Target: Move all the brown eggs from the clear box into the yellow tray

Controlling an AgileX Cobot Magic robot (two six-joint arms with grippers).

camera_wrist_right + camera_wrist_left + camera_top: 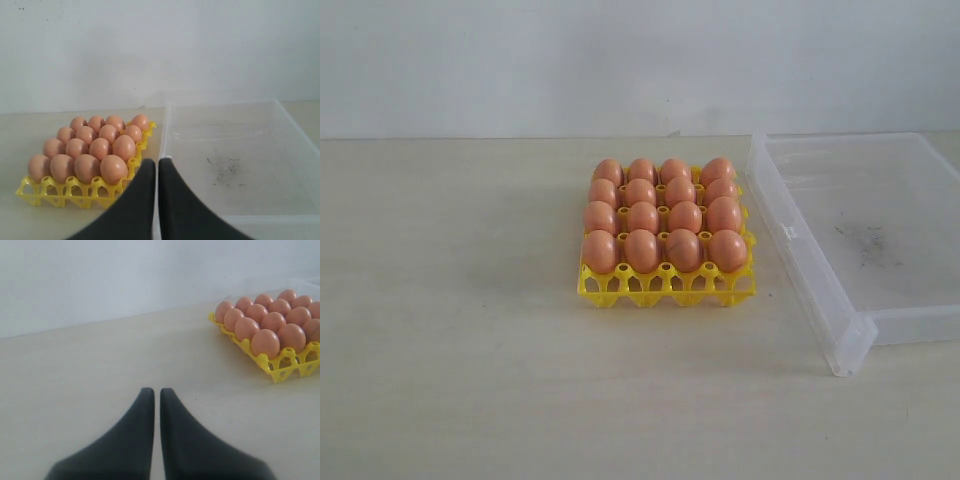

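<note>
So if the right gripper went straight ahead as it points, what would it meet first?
Probably the side wall of the shallow clear plastic box, just ahead of the right gripper; the yellow plastic egg tray sits beside that line.

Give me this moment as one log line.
brown eggs: all in yellow tray, four by four | clear box: no eggs, dark smudges | left gripper: shut, empty | right gripper: shut, empty

The clear box (802,250) runs past the exterior view's right edge.
</note>
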